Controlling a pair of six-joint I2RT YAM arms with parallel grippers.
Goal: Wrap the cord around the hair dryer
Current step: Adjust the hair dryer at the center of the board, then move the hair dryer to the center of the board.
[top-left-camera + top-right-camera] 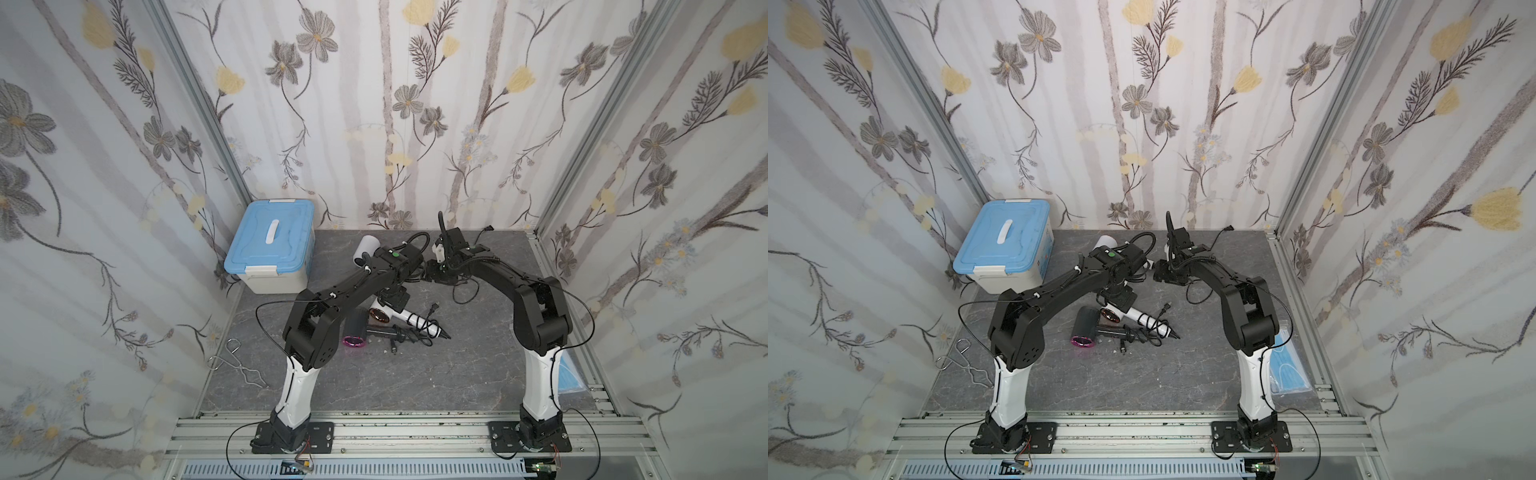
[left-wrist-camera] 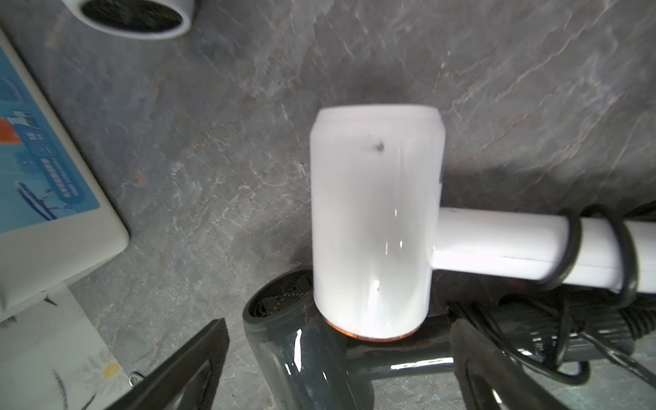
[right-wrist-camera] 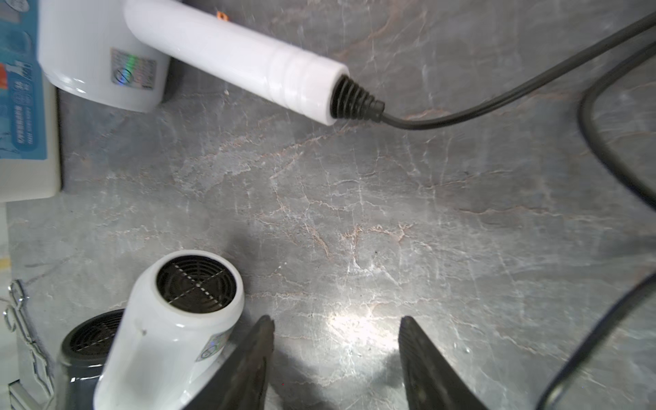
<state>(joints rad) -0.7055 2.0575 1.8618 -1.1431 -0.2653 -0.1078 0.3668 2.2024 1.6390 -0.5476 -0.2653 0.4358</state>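
A white hair dryer (image 1: pixel 365 248) (image 3: pixel 227 46) lies at the back by the box. Its black cord (image 3: pixel 497 103) (image 1: pixel 465 291) trails loose over the table. A second white hair dryer (image 2: pixel 372 220) (image 1: pixel 415 318) lies mid-table with cord coils (image 2: pixel 571 248) round its handle. It rests against a dark grey dryer (image 2: pixel 284 348) (image 1: pixel 356 330). My left gripper (image 2: pixel 340 321) (image 1: pixel 395 298) hangs open above these two, holding nothing. My right gripper (image 3: pixel 336 319) (image 1: pixel 430 270) is open over bare table between the dryers, with nothing between its fingers.
A blue-lidded storage box (image 1: pixel 270 245) stands at the back left. Metal tongs (image 1: pixel 237 365) lie by the left wall. A pack of blue face masks (image 1: pixel 1287 365) lies at the right edge. More black cord and a plug (image 1: pixel 432 308) are bunched beside the dark dryer.
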